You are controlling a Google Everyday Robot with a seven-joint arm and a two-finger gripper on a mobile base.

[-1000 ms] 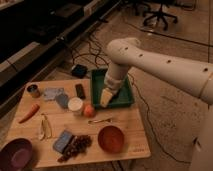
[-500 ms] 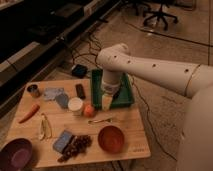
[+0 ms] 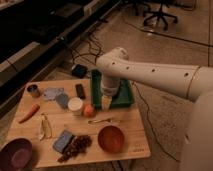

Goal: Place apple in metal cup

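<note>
The apple (image 3: 89, 110) is a small orange-red fruit on the wooden table (image 3: 125, 125), just right of the white cup (image 3: 75, 105). The metal cup (image 3: 33, 90) stands at the table's far left back corner, well away from the apple. My gripper (image 3: 106, 102) hangs from the white arm (image 3: 150, 75) over the front left edge of the green tray (image 3: 126, 94). It sits just right of the apple and slightly above it, and holds nothing that I can see.
A carrot (image 3: 28, 113) and a banana (image 3: 44, 126) lie at the left. An orange-brown bowl (image 3: 111, 138), grapes (image 3: 75, 146), a blue sponge (image 3: 63, 141) and a purple bowl (image 3: 17, 154) are at the front. A black object (image 3: 80, 90) and a grey cloth (image 3: 52, 93) lie at the back.
The arm has turned and lowered the gripper a little, keeping it over the green tray's front left edge, close to the apple. Nothing on the table has moved.
</note>
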